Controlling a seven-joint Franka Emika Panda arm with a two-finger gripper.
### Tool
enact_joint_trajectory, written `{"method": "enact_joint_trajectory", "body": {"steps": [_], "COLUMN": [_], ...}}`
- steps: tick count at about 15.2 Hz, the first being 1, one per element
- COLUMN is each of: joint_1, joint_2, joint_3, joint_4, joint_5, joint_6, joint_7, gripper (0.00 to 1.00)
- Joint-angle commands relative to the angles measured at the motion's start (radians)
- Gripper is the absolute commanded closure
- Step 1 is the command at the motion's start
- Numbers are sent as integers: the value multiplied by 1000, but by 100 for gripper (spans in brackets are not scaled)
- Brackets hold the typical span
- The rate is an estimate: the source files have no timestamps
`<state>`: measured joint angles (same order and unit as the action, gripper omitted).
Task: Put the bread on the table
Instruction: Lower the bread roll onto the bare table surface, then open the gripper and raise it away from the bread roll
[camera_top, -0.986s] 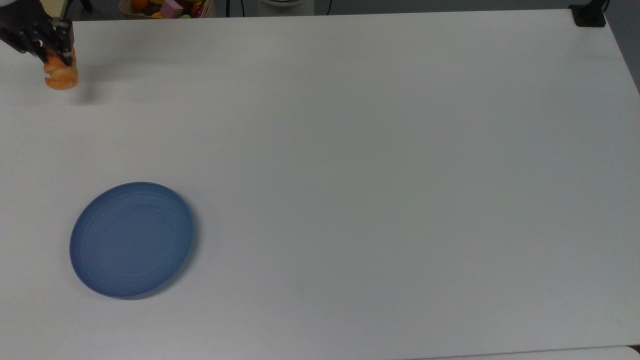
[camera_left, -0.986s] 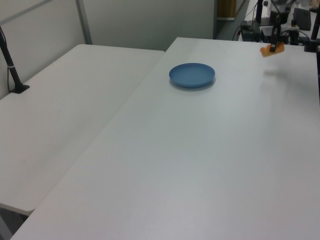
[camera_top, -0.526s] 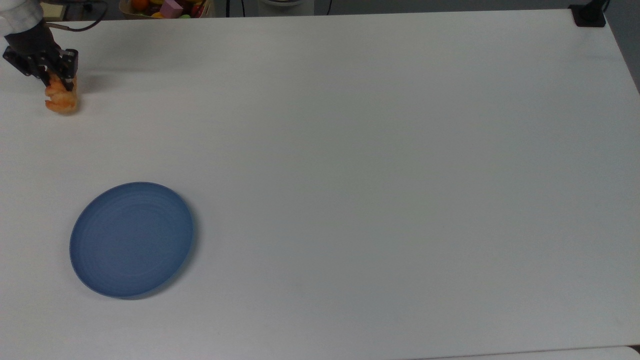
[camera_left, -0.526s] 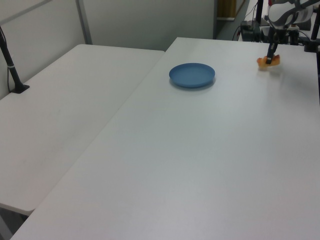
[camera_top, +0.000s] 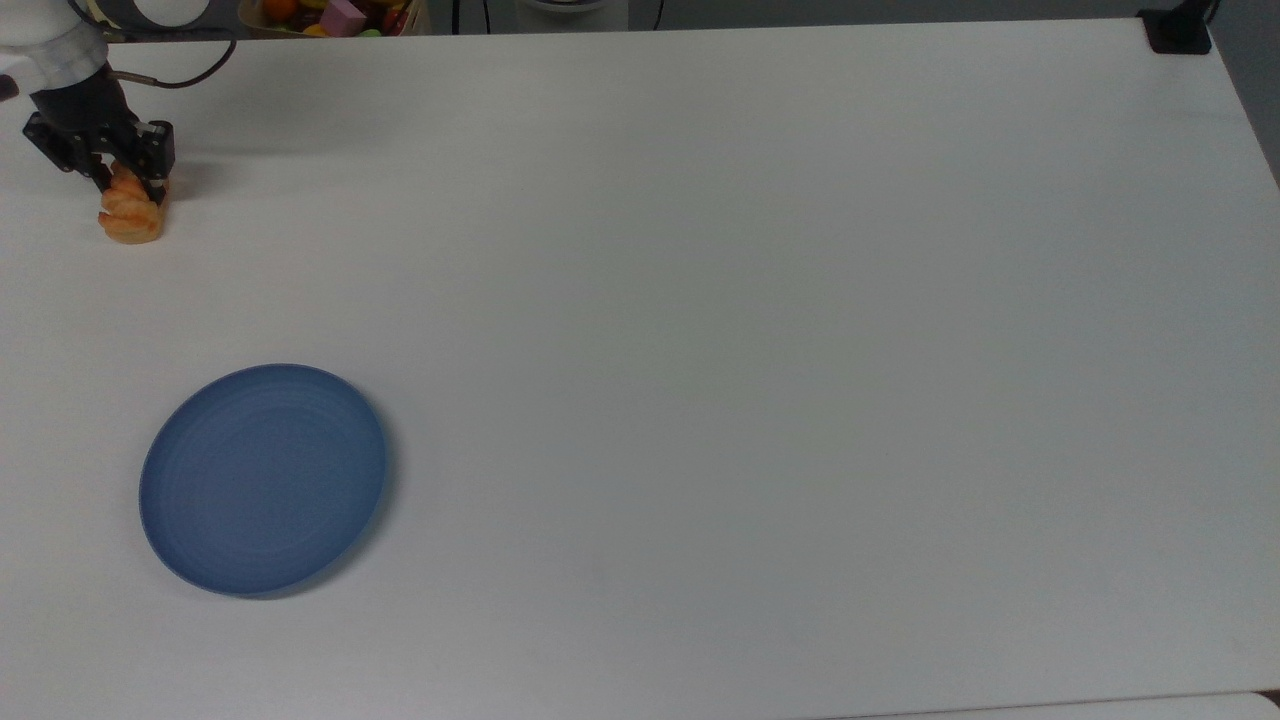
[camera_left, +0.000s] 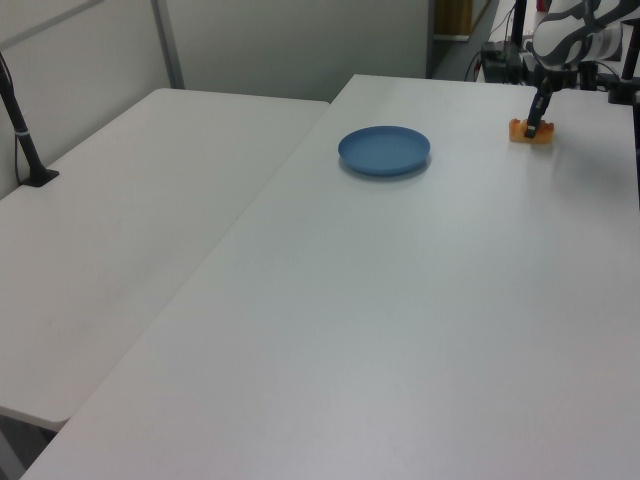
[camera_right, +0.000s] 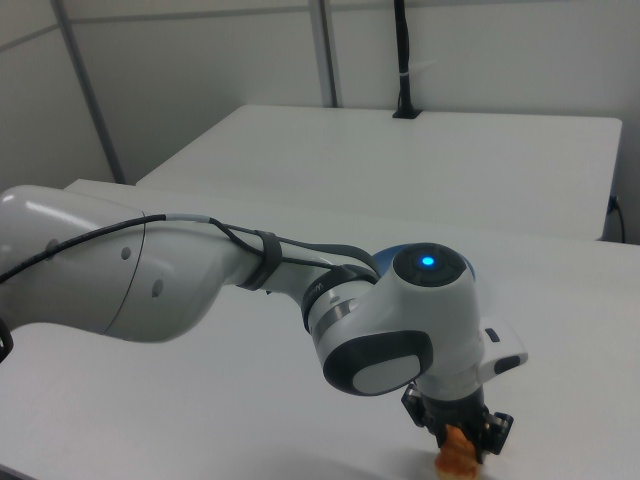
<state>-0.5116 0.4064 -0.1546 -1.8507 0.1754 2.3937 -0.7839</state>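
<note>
Bread (camera_top: 130, 218) sits at the far upper-left corner of the table (camera_top: 700, 300) in the top view, well apart from the blue plate (camera_top: 263, 480), which lies nearer the bottom left of the same view. Its underside looks down on the tabletop in the left view, where a flat orange base (camera_left: 531, 134) rests on the white surface to the right of the plate and a little farther back.

Gripper (camera_top: 128, 180) comes down on the bread from above — black fingers stand on either side of the roll's upper end, jaws opening to let go of it. In the right view the gripper (camera_right: 463, 438) hangs under the white wrist, with the orange roll (camera_right: 456, 457) poking out between the fingers at the bottom edge.

Long axis: in the top view the roll runs roughly up-down in the picture, the lower end free and pointing toward the plate side, the upper end under the fingers. In the left view it looks short and wide instead, so true tilt cannot be told.

Arm (camera_right: 150, 270) reaches in from the right view's left, cable looped along it — blue light on the wrist
</note>
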Motion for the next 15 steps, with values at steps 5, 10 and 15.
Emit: {"method": "enact_joint_trajectory", "body": {"steps": [5, 10, 15], "joint_1": [42, 111, 192], "joint_2": [-64, -191, -340], "joint_3": [0, 0, 0], "joint_4": [1, 45, 48], "joint_5": [19, 7, 6], "joint_6": [-49, -189, -341], "joint_7": [-8, 162, 452], "gripper": [0, 0, 0]}}
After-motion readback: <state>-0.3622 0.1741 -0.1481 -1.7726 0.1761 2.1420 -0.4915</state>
